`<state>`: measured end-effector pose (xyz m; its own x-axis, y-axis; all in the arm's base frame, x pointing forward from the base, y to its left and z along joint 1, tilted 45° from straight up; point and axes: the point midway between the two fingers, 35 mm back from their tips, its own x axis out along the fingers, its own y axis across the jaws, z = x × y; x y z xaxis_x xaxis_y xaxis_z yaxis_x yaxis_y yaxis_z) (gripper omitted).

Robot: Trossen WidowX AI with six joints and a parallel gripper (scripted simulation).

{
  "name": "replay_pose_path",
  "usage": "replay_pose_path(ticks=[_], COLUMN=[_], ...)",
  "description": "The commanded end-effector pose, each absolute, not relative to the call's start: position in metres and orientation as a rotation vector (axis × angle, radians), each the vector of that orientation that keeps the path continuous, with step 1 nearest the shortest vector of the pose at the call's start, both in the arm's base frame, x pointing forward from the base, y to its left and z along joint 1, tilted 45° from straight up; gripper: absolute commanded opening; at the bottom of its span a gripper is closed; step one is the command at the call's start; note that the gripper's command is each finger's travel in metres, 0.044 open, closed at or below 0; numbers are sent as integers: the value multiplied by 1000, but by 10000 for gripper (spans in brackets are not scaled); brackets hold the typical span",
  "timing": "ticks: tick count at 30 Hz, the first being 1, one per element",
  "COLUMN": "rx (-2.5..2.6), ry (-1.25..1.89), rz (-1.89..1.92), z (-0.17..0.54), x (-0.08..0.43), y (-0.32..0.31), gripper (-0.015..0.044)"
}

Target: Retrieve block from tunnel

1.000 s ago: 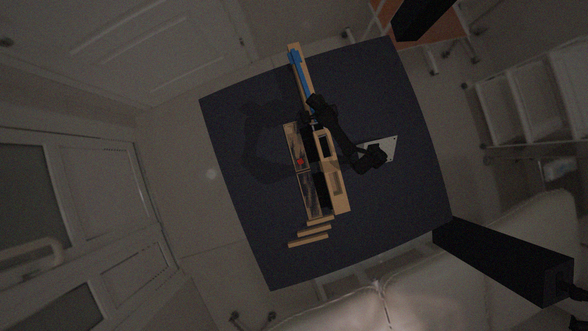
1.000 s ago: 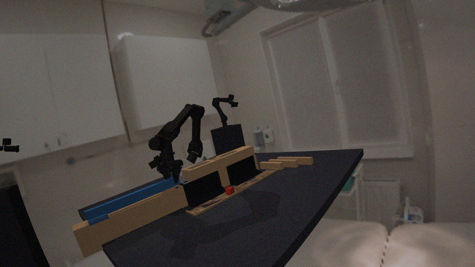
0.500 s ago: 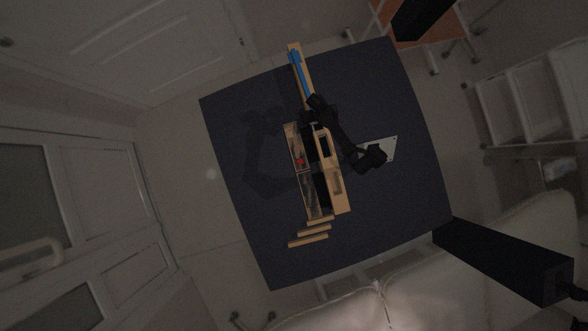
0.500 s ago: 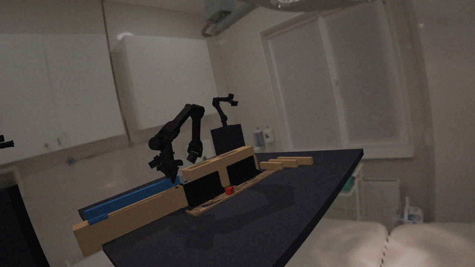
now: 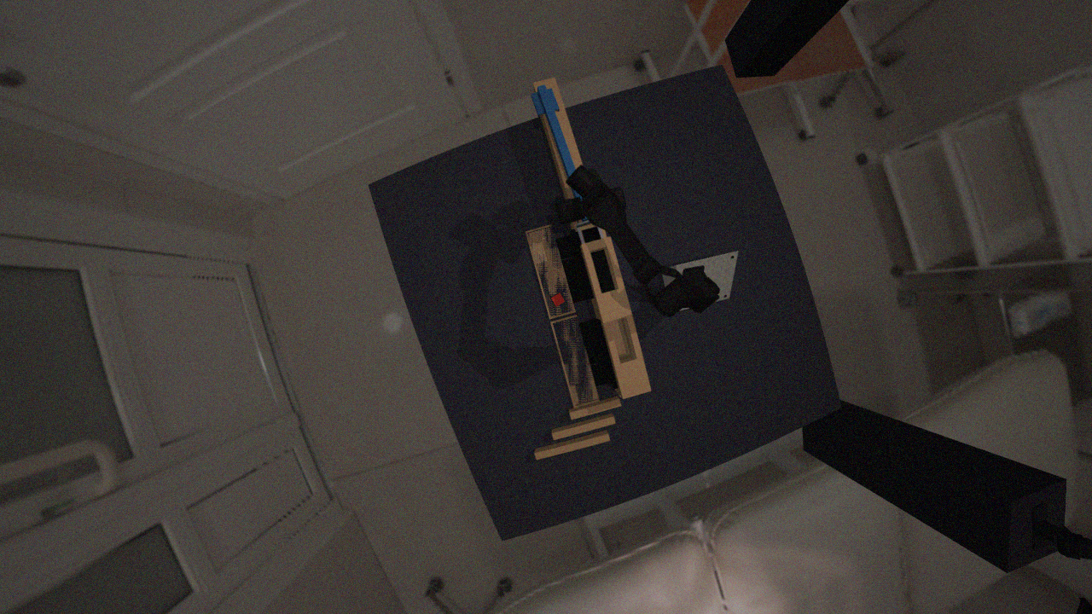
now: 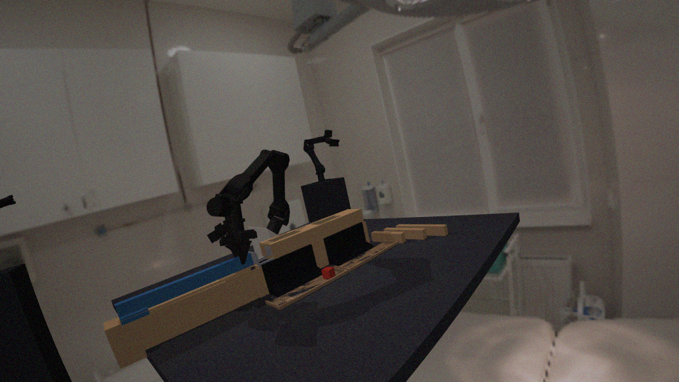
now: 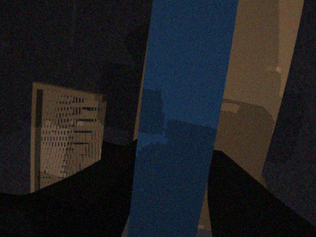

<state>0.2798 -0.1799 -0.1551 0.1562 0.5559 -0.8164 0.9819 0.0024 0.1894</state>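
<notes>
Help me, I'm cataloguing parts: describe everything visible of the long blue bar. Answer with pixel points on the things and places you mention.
The blue bar (image 5: 561,145) (image 6: 185,287) (image 7: 187,66) is straight, narrow and plain, smooth like plastic or paint. A wider, stepped piece forms its outer end. It lies lengthwise along the tan rail (image 5: 571,137) (image 6: 190,313) (image 7: 257,59), that stepped piece overlapping the rail's side. The end effector (image 5: 582,199) (image 6: 243,260) (image 7: 176,148) is closed on it near its inner end; the arm partly hides that stretch from above.

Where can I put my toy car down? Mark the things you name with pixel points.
Seen from the top, there's room between the red cube's tray (image 5: 537,270) (image 6: 303,294) and the table's left edge, and below the metal base plate (image 5: 721,267). It's crowded where the end effector (image 5: 578,201) (image 6: 243,256) (image 7: 174,146) grips the blue bar (image 5: 560,141) (image 6: 180,285) (image 7: 184,66).
</notes>
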Motion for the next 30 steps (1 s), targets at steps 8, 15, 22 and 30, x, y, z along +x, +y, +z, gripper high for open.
replay_pose_path(ticks=[8, 15, 22, 30], rx=[1656, 1660, 1663, 1663], ry=[1500, 1494, 1495, 1494], rz=[-692, -696, -696, -696], z=[-152, -131, -120, -122], x=[280, 281, 280, 280], y=[-182, -203, -191, -187], gripper=[236, 420, 440, 440])
